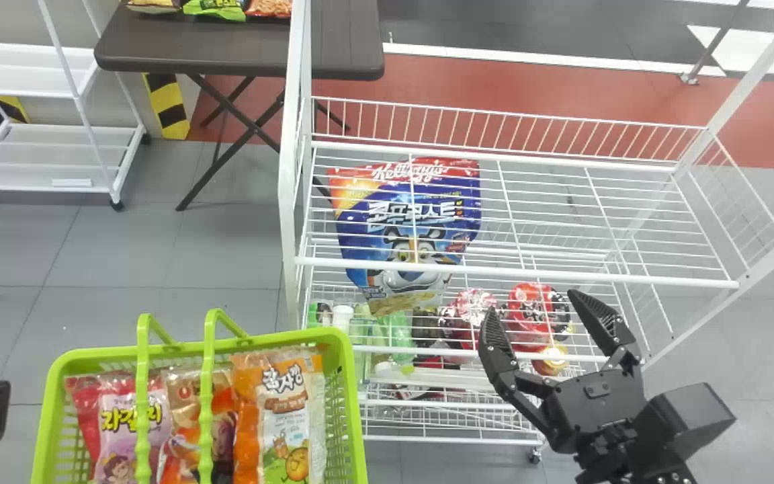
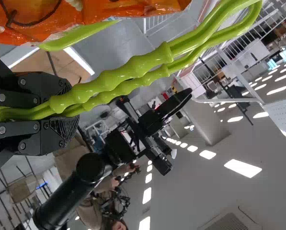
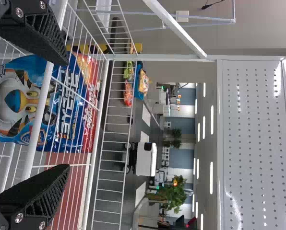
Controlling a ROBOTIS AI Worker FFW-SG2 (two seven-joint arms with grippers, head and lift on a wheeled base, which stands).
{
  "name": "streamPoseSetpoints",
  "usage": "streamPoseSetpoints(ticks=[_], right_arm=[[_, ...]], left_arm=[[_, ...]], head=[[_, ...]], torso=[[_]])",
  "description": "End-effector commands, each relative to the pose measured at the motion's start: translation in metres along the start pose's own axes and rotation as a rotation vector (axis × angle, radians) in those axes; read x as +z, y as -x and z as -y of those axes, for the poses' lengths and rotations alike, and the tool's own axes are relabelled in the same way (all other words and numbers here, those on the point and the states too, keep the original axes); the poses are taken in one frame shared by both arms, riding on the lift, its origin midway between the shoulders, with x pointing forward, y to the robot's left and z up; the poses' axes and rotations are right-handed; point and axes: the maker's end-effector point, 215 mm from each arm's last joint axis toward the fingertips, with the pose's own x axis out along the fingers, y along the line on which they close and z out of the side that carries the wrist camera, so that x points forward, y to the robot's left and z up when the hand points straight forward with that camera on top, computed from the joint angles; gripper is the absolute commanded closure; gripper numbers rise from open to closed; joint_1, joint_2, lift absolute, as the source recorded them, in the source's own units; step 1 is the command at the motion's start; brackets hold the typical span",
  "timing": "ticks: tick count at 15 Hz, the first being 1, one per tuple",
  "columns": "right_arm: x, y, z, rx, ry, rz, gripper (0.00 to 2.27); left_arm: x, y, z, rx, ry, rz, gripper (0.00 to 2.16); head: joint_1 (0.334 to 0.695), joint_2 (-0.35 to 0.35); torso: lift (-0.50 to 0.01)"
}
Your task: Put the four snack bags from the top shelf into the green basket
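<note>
"Where are your grippers?"

"My right gripper (image 1: 539,314) is spread wide at the near side of the white wire rack (image 1: 562,274), towards its right part, with nothing between the fingers. My left gripper (image 2: 64,110) is clenched on the green handles (image 1: 205,403), pinching them together."

"And the snack bags?"

"A pink bag (image 1: 118,430), an orange-red bag (image 1: 189,390) and an orange bag (image 1: 293,403) lie side by side in the green basket (image 1: 105,356), with the handles crossing over them. A bit of red packaging (image 1: 83,393) shows beside the pink one. I can't tell how many bags are in there altogether."

"Anything on the rack?"

"A big blue and red bag (image 1: 407,222) at its left side, seen through the white wires. I can't tell whether it lies on them or beneath. Bottles and red packages (image 1: 531,312) sit lower down."

"Farther off?"

"A dark folding table (image 1: 226,54), carrying green and orange packets (image 1: 216,7). To the left of that stands a white shelf cart (image 1: 58,158)."
</note>
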Motion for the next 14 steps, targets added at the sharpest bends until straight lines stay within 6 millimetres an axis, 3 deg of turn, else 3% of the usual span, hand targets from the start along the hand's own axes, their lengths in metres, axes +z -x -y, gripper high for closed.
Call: streamPoseSetpoints(ticks=[1, 14], right_arm=[[-0.0004, 0.0012, 0.0002, -0.001, 0.0, 0.0, 0.04], [-0.0021, 0.0005, 0.003, -0.006, 0.005, 0.005, 0.05]], left_arm=[[-0.001, -0.002, 0.0039, -0.012, -0.001, -0.002, 2.15], [-0.0081, -0.0045, 0.0092, -0.012, -0.017, -0.002, 2.15]], head=[[0.695, -0.135], [0.695, -0.156]], torso=[[0.0], [0.0]])
